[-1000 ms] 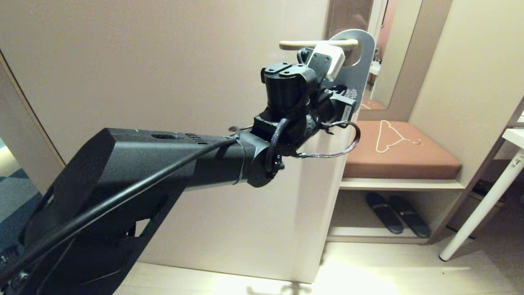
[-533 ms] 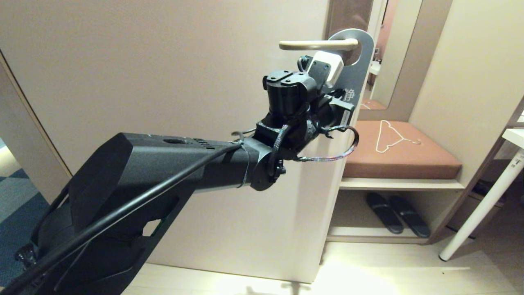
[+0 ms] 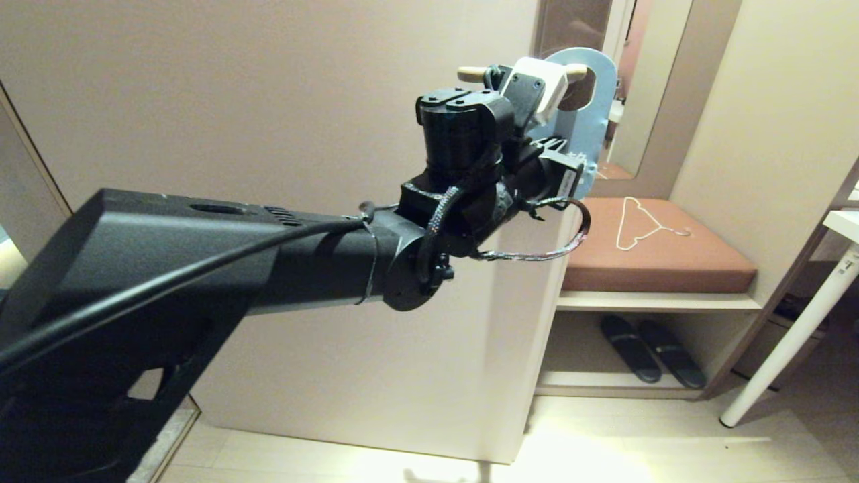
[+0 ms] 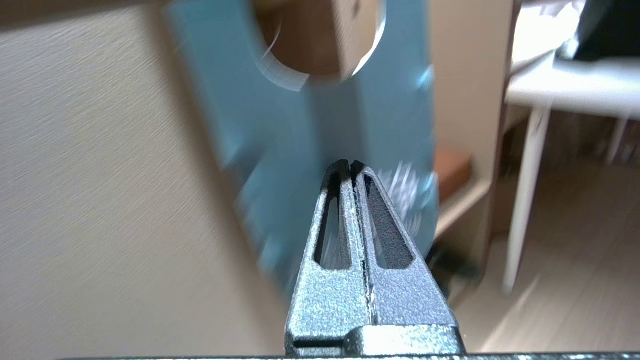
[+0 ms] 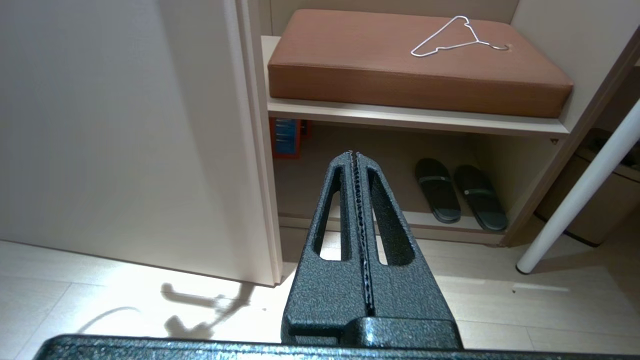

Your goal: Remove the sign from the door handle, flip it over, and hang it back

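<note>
The left gripper [image 4: 350, 167] was raised high against the cream door [image 3: 268, 100], its two dark fingers [image 4: 332, 235] pressed together on the lower part of the sign [image 4: 320, 130], so it was shut empty against the sign's face. In the head view the left gripper [image 3: 570, 171] sat just below the door handle [image 3: 473, 72], with the arm's white wrist camera block crossing in front of the lever and hiding its middle.

The sign [image 3: 587, 114] stood above and just past the fingertips, blue-grey face toward the robot, roughly upright with a slight tilt. Its oval hole lay directly above the closed fingers, and the outer end of the lever showed at that hole in the head view (whether the lever passed through it or only lay in front could not be told). In the left wrist view the sign was smeared, and pale marks beside the fingertips could not be read.

The right gripper [image 5: 356, 155] hung low and well apart from the handle, its fingers closed on nothing, pointing toward the pair of dark slippers [image 5: 460, 195] under the bench shelf. Above them lay the brown cushion [image 5: 415, 55] with a wire hanger [image 5: 452, 37] resting on it, and a white table leg [image 5: 580, 190] slanted nearby.
</note>
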`<state>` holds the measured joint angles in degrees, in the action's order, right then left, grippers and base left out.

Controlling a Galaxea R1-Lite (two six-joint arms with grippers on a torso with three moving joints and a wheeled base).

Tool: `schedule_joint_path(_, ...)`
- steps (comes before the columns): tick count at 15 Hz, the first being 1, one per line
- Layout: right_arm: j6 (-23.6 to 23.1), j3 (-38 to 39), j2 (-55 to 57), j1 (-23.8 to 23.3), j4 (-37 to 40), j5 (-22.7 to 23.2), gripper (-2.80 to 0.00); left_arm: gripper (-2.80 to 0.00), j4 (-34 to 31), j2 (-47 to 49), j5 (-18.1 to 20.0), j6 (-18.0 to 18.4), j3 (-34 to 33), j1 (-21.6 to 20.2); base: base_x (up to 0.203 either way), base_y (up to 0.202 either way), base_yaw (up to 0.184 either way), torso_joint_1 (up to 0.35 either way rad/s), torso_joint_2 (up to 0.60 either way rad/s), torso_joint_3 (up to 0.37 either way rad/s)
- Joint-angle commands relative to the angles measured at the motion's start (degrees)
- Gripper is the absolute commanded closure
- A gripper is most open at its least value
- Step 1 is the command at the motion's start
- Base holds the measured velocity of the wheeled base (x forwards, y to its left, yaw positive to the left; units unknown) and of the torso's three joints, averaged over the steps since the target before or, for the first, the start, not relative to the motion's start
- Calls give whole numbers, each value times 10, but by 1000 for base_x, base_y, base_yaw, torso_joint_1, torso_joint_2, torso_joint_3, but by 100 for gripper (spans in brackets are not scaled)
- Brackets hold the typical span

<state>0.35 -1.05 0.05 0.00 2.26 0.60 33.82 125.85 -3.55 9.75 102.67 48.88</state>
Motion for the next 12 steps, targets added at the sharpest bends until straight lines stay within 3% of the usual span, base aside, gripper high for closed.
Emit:
schedule_joint_path(1,0,0,0,0,0,0,0,0,-4,-69,-1,10,-61,-10,0,0,0,0,0,0)
schedule_joint_path(9,0,0,0,0,0,0,0,0,-16,-353,-34,52,-512,-136,0,0,0,0,0,0)
schedule_joint_path(12,0,0,0,0,-1,0,0,0,-5,-450,-53,68,-648,-193,0,0,0,0,0,0)
